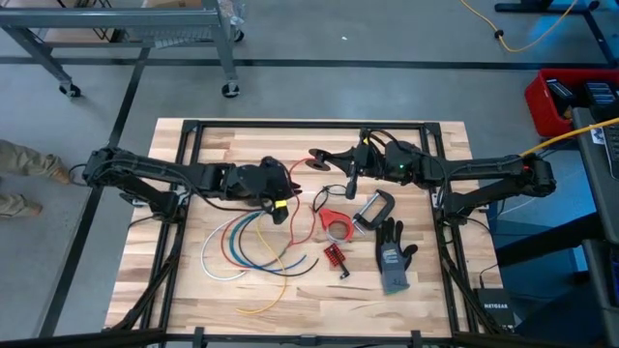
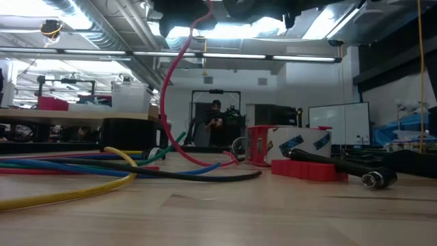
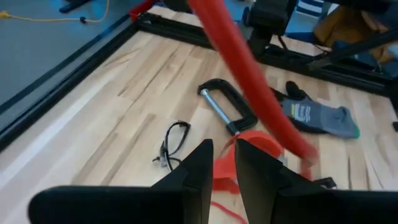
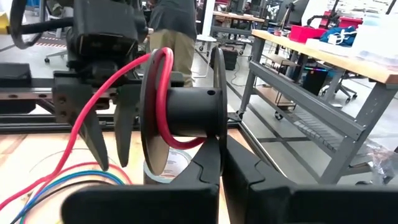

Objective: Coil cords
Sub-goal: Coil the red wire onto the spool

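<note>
A black spool hangs above the table's far middle with my right gripper shut on it. The red cord is wound round its hub. From there it runs slack past my left gripper and down to the table. My left gripper hovers beside the spool, on its left, its fingers a narrow gap apart with nothing between them. White, blue, red, green and yellow cords lie in loose arcs on the wood below the left gripper. My right gripper pinches the rim of one spool flange between its two fingers, coming level from the table's right side. The spool is lifted clear, its flanges upright. My left gripper: the red cord crosses in front of one finger; whether they touch I cannot tell.
A C-clamp, a red ring, a small red part and a grey-black glove lie right of centre. A thin black wire lies near the clamp. A black frame borders the table. A person stands far behind.
</note>
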